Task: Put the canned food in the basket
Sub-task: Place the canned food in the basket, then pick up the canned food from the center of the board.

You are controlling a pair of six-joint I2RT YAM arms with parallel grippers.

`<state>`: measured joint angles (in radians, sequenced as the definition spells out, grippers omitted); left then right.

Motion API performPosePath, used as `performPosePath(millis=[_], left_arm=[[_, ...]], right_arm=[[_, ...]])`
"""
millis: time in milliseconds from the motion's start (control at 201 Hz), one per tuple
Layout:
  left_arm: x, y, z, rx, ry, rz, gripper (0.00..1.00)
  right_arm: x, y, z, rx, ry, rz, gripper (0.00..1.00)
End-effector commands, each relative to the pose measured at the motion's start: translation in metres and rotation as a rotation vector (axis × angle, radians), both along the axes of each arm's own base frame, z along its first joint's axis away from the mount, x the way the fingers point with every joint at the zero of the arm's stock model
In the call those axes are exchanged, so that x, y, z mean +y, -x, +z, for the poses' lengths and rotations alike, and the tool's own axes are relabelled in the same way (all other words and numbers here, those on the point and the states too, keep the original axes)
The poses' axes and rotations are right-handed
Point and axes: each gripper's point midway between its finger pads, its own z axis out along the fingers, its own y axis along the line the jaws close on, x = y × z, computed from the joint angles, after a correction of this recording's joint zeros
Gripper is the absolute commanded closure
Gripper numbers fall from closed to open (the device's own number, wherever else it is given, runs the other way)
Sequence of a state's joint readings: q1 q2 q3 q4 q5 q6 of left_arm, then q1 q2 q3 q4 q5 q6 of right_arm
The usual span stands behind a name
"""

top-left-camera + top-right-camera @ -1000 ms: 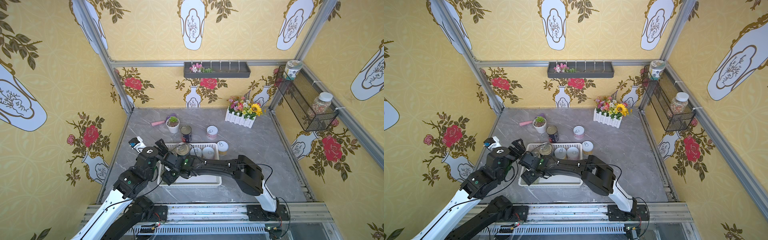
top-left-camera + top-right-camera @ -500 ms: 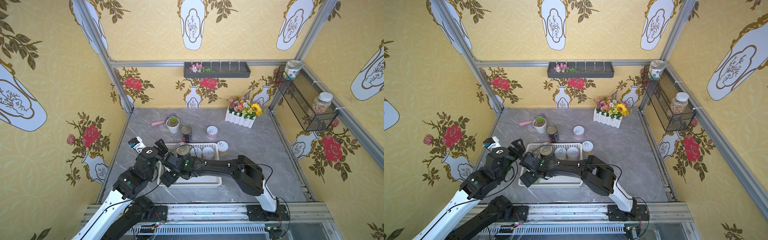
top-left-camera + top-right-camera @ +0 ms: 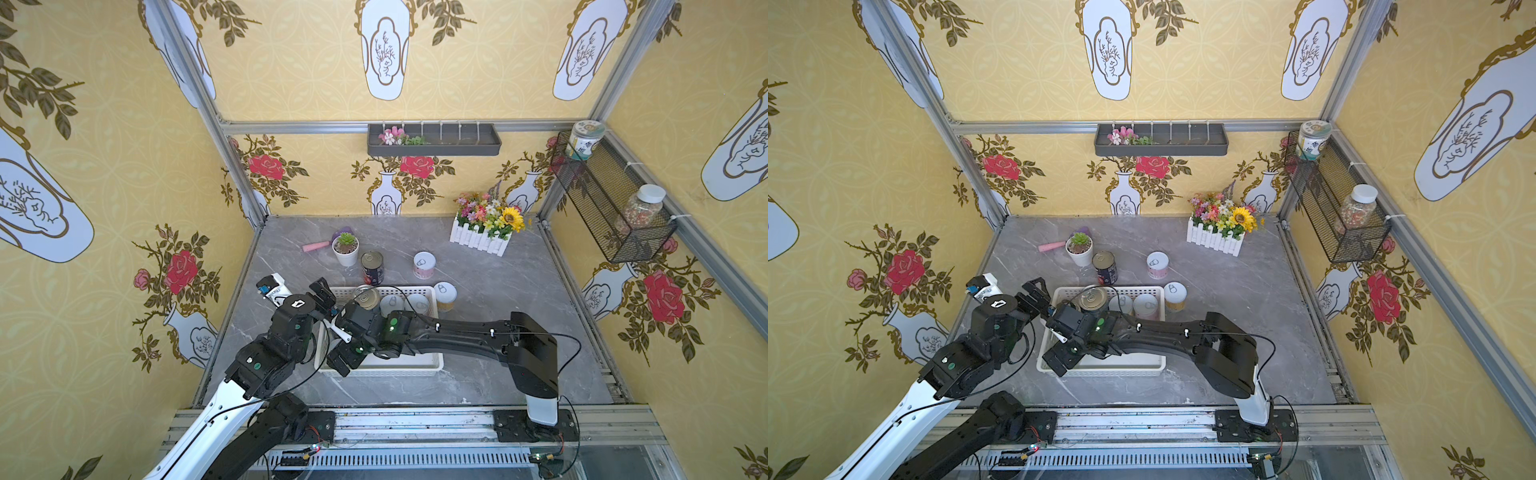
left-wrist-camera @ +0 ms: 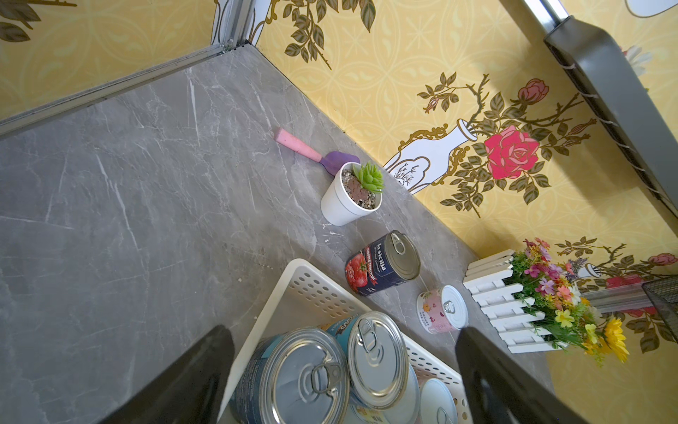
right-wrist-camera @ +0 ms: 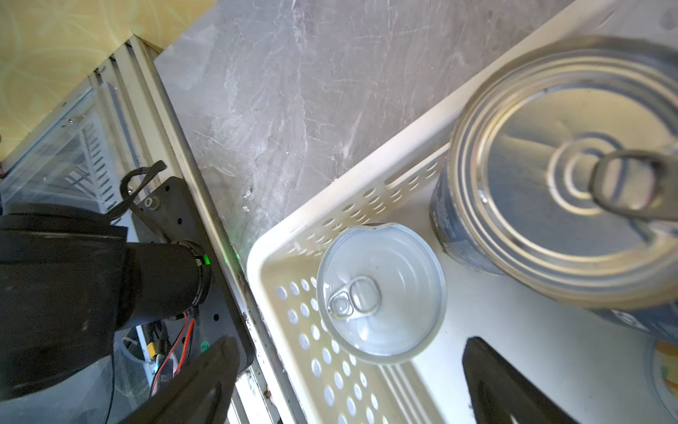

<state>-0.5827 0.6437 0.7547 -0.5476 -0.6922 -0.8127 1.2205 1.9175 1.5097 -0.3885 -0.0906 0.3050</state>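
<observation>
- Above the front half of the grey bench [image 3: 498, 282], both arms crowd over the white perforated basket [image 3: 407, 368]. In both top views they hide much of its inside.
- Only the left wrist view shows two big metal-topped, blue-labelled cans together in the basket's far left corner: the nearer big can [image 4: 293, 378] and the taller big can [image 4: 378, 354]. From above only one metal top shows clearly.
- Only the right wrist view shows the corner can [image 5: 381, 293]. It is small, white-lidded and upright, in the basket corner nearest the left arm's base, and it is covered by the arm from above.
- A top view adds two small white-lidded cans along the far wall, the first far can [image 3: 391, 305] and the second far can [image 3: 417, 303].
- Three cans stand outside on the bench. The dark blue tomato can [image 4: 381, 264] and the pink-label can [image 3: 424, 265] stand beyond the far wall. The yellow-label can [image 3: 445, 296] is just beside the far right corner.
- Count: five cans seen in the basket and three out, eight in all.
- The left tool [image 4: 343, 332] is spread wide and grasps nothing, hovering over the far left corner.
- The right tool [image 5: 348, 341] is released, its fingers wide apart above the corner can and clear of it.
</observation>
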Motion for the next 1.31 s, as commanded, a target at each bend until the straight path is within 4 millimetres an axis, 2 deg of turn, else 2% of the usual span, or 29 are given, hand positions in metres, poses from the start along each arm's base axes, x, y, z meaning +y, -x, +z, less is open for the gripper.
performPosePath(millis=[0,264,374,478,663,792,942,1161,1301], left_arm=[[0.0,-0.001,0.001,-0.008,-0.001,0.001,0.0],[0.0,-0.001,0.001,-0.007,-0.002,0.002,0.0],[-0.001,-0.001,0.001,-0.006,-0.002,0.0,0.0],[-0.001,-0.001,0.001,-0.006,-0.003,0.0,0.0],[-0.001,-0.001,0.0,-0.005,-0.003,0.001,0.0],[-0.001,-0.001,0.0,-0.005,-0.003,0.0,0.0],[-0.001,-0.001,0.001,-0.006,-0.001,-0.002,0.0],[-0.003,-0.002,0.0,-0.004,0.001,-0.01,0.0],[-0.019,-0.01,0.0,-0.007,0.006,-0.076,0.0]], right_arm=[[-0.003,-0.002,0.027,-0.04,-0.078,0.006,0.03],[-0.053,-0.021,0.069,-0.1,-0.141,-0.077,0.03],[-0.081,-0.037,0.087,-0.131,-0.177,-0.143,0.03],[-0.108,-0.056,0.096,-0.135,-0.211,-0.242,0.03],[-0.153,-0.091,0.095,-0.124,-0.219,-0.44,0.03],[-0.195,-0.117,0.091,-0.159,-0.178,-0.628,0.03],[-0.229,-0.128,0.096,-0.2,-0.18,-0.755,0.03],[-0.254,-0.139,0.093,-0.209,-0.165,-0.838,0.03],[-0.264,-0.141,0.094,-0.155,-0.191,-0.896,0.03]])
